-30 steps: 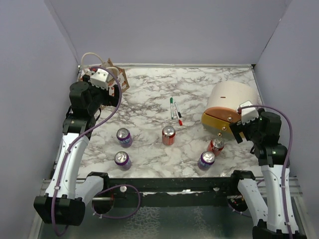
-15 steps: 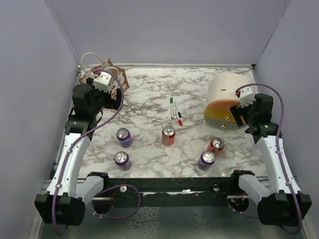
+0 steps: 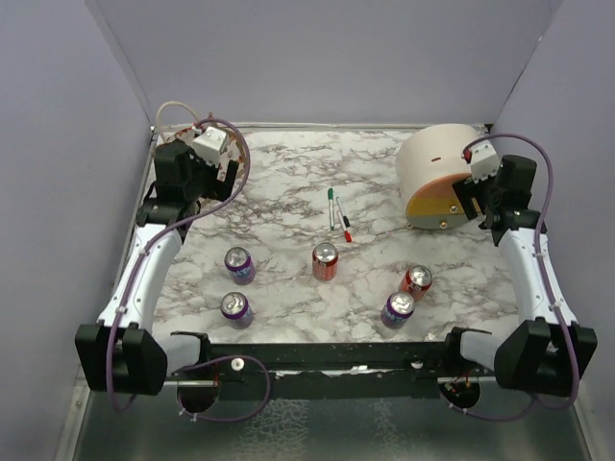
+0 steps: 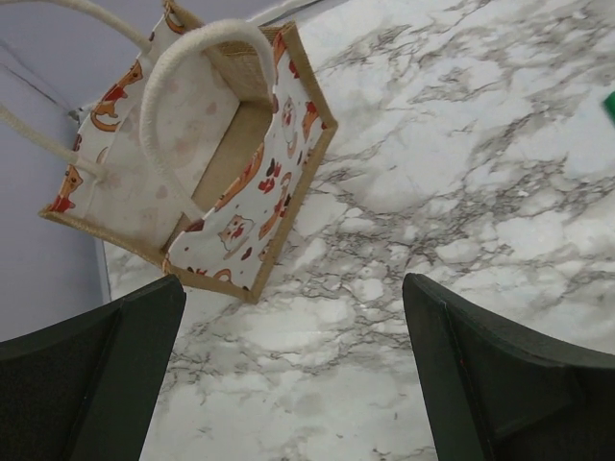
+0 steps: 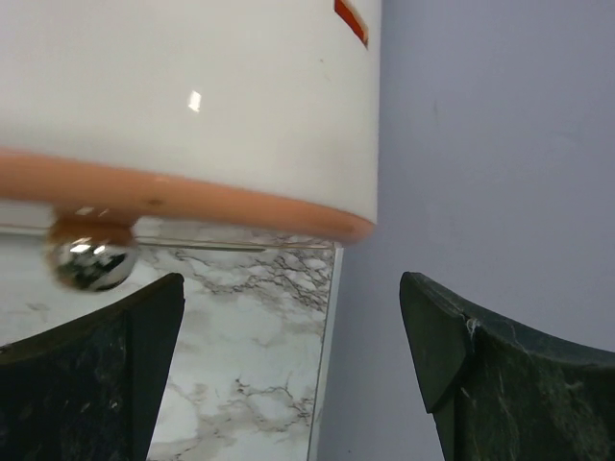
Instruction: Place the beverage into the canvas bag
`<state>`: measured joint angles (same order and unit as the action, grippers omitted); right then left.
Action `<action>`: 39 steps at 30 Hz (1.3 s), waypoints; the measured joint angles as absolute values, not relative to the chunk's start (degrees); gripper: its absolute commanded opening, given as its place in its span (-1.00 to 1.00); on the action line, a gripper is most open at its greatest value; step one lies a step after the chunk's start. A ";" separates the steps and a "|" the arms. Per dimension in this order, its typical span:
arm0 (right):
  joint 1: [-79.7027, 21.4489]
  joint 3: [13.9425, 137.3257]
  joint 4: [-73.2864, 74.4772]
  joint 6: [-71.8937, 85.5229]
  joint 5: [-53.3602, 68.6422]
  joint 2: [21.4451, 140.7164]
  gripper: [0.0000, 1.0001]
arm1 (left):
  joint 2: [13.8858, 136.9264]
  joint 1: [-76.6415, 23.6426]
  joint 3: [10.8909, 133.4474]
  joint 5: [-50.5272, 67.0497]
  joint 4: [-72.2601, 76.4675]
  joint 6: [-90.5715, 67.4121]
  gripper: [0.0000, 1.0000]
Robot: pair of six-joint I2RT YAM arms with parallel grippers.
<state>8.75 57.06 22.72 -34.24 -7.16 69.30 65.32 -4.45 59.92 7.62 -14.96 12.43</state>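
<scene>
The canvas bag, with white rope handles and a patterned side, stands in the back left corner; from above its handles and part of that side show. My left gripper hovers just in front of it, open and empty. Several beverage cans stand near the front: purple ones and red ones. My right gripper is open and empty beside the cream container, far from the cans.
The cream dome-shaped container with an orange rim and a metal knob sits at the back right. Three markers lie mid-table. Walls close the table's left, back and right edges.
The right arm has swung toward the back. The left gripper closed in on the bag. The cream container has shifted toward the back right corner along with the right gripper.
</scene>
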 measured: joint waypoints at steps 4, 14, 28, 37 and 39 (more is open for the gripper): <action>8.73 57.06 26.52 -33.43 -1.74 62.54 0.90 | 74.22 -4.19 66.76 5.21 -17.45 16.21 0.98; 8.75 63.83 36.71 -29.69 12.49 54.65 0.90 | 85.67 -3.81 82.61 2.46 -24.27 18.44 0.98; 8.75 67.77 40.84 -24.95 30.96 57.41 0.92 | 105.47 -2.48 104.64 -1.65 -34.35 24.38 0.70; 8.75 67.77 41.25 -24.38 34.48 58.39 0.94 | 111.79 -0.69 110.17 -1.32 -40.36 26.02 -0.41; 8.75 67.77 41.30 -24.25 34.65 58.70 0.95 | 111.79 -0.71 110.59 -0.62 -41.04 25.71 -0.77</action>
